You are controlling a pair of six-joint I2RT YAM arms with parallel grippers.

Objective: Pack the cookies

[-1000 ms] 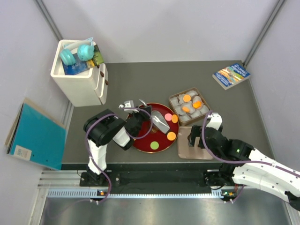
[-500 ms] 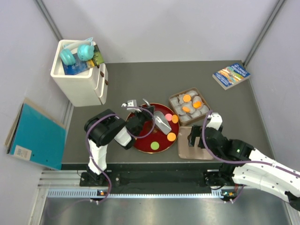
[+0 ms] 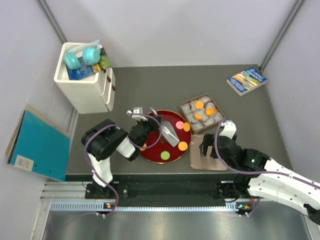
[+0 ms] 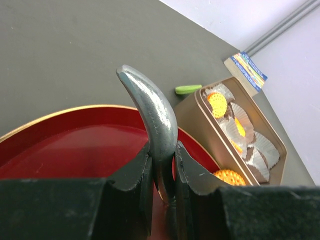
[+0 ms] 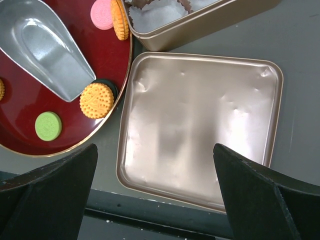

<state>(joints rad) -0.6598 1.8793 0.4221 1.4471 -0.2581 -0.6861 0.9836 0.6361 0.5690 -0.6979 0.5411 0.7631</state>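
My left gripper (image 3: 143, 131) (image 4: 162, 155) is shut on the curved handle of a metal scoop (image 3: 169, 132) (image 4: 150, 110), whose bowl rests on the red plate (image 3: 152, 152). Loose cookies lie on the plate: pink (image 3: 179, 125), orange (image 3: 186, 127), orange (image 3: 183, 145), green (image 3: 165, 155). The gold box (image 3: 216, 104) of white paper cups holds three orange cookies (image 3: 199, 104). My right gripper (image 3: 210, 149) (image 5: 155, 200) is open and empty above the box lid (image 5: 200, 125). The right wrist view shows the scoop (image 5: 45, 50), an orange cookie (image 5: 96, 100), the green one (image 5: 48, 126) and the pink one (image 5: 102, 14).
A white bin (image 3: 85, 92) of items stands at the back left. A book (image 3: 246, 80) lies at the back right, a teal folder (image 3: 40, 145) off the table's left. A small green flat piece (image 4: 189, 89) lies on the table by the box's corner.
My left arm has swung left and nearer, drawing the scoop slightly left on the plate. A small orange cookie now shows by the left gripper. The right arm has not moved.
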